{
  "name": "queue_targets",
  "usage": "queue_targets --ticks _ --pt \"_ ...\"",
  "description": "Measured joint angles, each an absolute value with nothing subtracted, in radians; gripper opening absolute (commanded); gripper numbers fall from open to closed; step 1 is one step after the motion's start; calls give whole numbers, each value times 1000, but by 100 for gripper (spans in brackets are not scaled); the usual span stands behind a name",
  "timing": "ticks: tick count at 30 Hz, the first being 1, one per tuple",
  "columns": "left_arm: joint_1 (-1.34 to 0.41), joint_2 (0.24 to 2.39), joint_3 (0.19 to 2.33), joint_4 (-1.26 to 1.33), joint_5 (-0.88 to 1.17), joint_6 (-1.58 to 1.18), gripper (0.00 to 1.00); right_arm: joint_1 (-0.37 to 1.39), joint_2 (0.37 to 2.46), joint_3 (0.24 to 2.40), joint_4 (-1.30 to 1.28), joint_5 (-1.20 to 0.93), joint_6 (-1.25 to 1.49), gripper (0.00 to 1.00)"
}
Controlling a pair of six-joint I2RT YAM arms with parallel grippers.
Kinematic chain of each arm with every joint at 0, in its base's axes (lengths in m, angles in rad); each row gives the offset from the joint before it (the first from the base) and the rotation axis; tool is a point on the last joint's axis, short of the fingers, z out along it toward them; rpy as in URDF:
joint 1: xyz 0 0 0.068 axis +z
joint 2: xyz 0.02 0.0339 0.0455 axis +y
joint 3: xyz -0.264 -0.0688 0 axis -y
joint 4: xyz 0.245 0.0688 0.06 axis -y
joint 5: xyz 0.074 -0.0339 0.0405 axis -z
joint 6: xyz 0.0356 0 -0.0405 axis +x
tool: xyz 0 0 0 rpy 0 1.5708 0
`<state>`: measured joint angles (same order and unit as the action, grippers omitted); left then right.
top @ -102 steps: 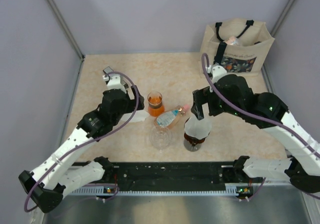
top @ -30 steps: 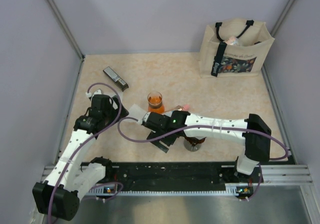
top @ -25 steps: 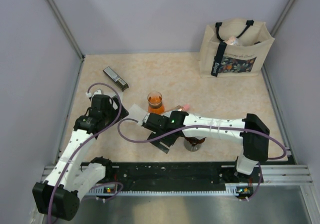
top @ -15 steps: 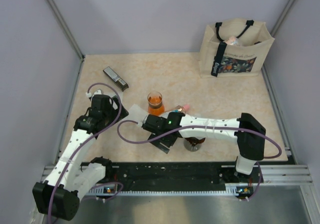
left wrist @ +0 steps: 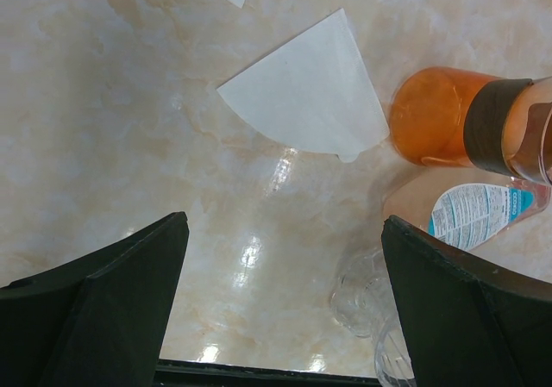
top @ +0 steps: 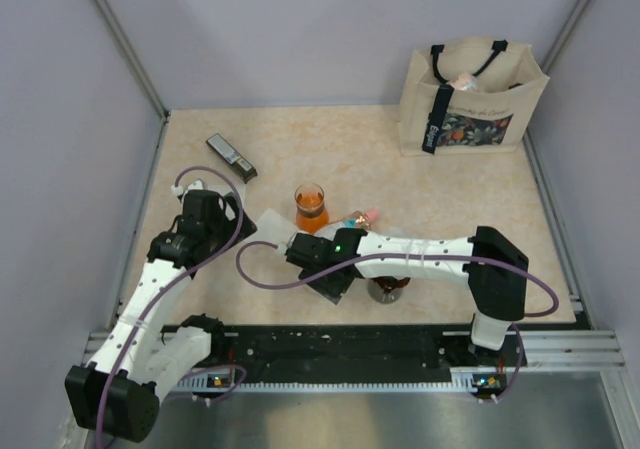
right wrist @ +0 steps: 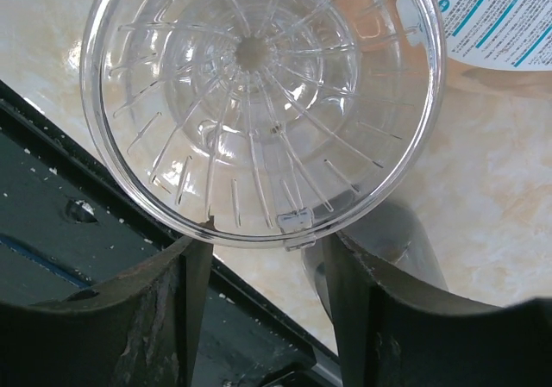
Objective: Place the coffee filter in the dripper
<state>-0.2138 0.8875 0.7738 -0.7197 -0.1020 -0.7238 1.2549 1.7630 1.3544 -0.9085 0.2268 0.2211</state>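
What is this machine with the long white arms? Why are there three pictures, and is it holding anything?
It is a robot with two arms bolted to a table. Each arm ends in a two-finger gripper, a bit like a hand.

One picture comes from a camera high above, looking down on everything. The other two come from small cameras on the robot's wrists, so each shows the dark fingers of its own gripper.

On the table lie a white paper coffee filter, a dark brown container, a glass of orange liquid, a small bottle, a clear dripper and a tote bag.

The left gripper is wide open above the filter and holds nothing. The right gripper is right over the clear dripper with its fingers apart.
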Motion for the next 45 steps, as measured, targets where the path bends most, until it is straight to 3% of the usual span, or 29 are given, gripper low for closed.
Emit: queue_targets --ticks 3,10,16,26,35,45 --pt "-213 887 774 -720 -104 -723 99 1255 1763 1354 -900 229 221 47" --pt "-213 877 774 -723 -106 -723 99 1255 1763 1340 -863 231 221 25" --pt "-212 872 774 -726 -110 -723 99 1256 1763 1328 -838 232 221 0" --pt "-212 872 774 -727 -116 -723 99 1257 1714 1315 -821 229 177 0" --pt "-212 854 774 -727 -132 -733 99 1257 1508 1345 -812 226 86 0" --pt "-204 818 774 -727 -235 -800 99 1200 1498 1611 -922 339 90 0"
